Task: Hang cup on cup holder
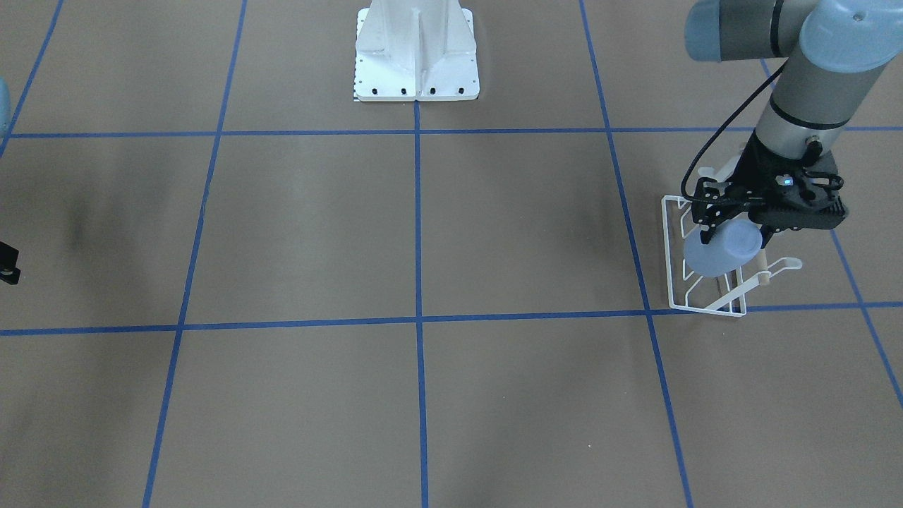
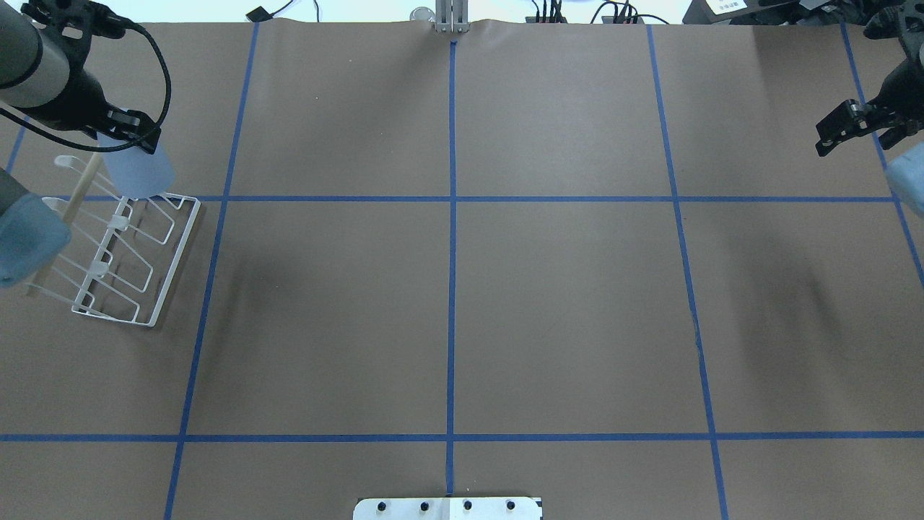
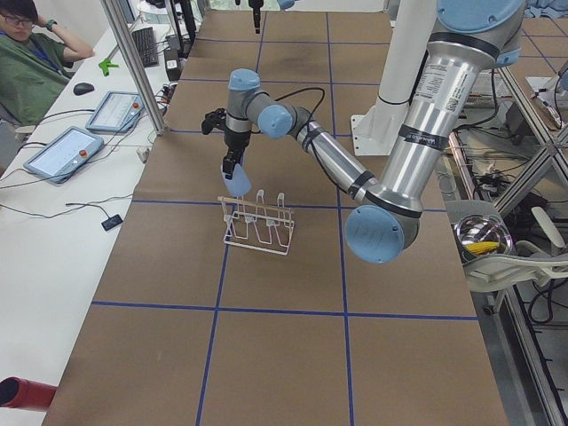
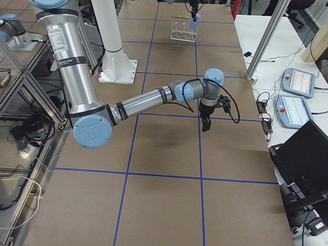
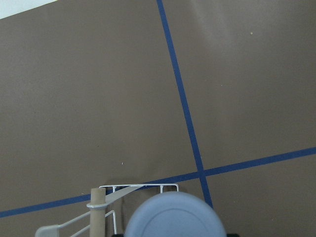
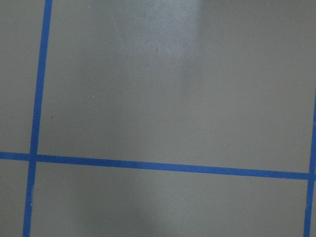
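My left gripper [image 1: 734, 220] is shut on the light blue cup [image 1: 723, 250] and holds it tilted just above the far end of the white wire cup holder [image 1: 705, 305]. In the overhead view the cup [image 2: 137, 170] hangs over the holder's [image 2: 130, 253] end prongs, next to the wooden dowel [image 2: 79, 191]. I cannot tell if the cup touches a prong. The left wrist view shows the cup [image 5: 175, 217] over the holder [image 5: 138, 187]. My right gripper [image 2: 830, 136] is open and empty, far off at the table's other side.
The white robot pedestal [image 1: 416, 56] stands at mid table edge. Blue tape lines [image 2: 452, 217] grid the brown table. An operator [image 3: 35, 62] sits beside tablets [image 3: 62, 151] at a side desk. The right wrist view shows only bare table [image 6: 158, 98].
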Available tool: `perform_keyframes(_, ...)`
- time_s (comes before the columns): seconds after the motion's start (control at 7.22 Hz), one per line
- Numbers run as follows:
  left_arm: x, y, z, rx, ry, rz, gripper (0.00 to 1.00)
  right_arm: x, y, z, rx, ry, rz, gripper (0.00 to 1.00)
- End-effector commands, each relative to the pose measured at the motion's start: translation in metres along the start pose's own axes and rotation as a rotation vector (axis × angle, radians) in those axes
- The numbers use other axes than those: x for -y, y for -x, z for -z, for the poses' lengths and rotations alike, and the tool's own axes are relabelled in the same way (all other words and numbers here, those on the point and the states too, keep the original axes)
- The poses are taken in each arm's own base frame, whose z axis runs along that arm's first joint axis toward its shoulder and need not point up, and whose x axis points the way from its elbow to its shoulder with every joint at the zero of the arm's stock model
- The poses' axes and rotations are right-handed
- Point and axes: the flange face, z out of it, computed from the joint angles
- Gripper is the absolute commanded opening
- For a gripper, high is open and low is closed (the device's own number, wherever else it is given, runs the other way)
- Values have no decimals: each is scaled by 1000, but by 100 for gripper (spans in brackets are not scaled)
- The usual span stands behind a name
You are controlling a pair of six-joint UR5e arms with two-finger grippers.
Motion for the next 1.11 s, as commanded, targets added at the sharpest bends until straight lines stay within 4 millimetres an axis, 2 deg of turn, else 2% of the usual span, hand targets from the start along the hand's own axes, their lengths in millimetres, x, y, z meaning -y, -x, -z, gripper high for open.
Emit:
perform_keyframes(0.0,1,6,-16,-6,-7,-6,98,0,-1,-1,-1,2,0,100)
perform_keyframes(0.14,-11,16,-18,-14,-30,-25,98,0,-2,0,2,1,-1,100)
perform_keyframes(0.28,-12,20,-5,-29,-62,-32,98,0,-5,4,3,-5,-7,100)
perform_keyframes(0.42,-10,34,8,-20,-74,-71,98,-1,-14,9,28,-1,-21,100)
perform_keyframes(0.55,-9,60,20,-44,-64,-50,98,-8,-27,8,51,10,-36,100)
perform_keyframes(0.83,-14,134,41,-75,-54,56,98,-22,-52,5,45,17,-65,100)
perform_keyframes(0.97,-15,173,46,-72,-48,127,98,-30,-68,5,46,21,-73,100)
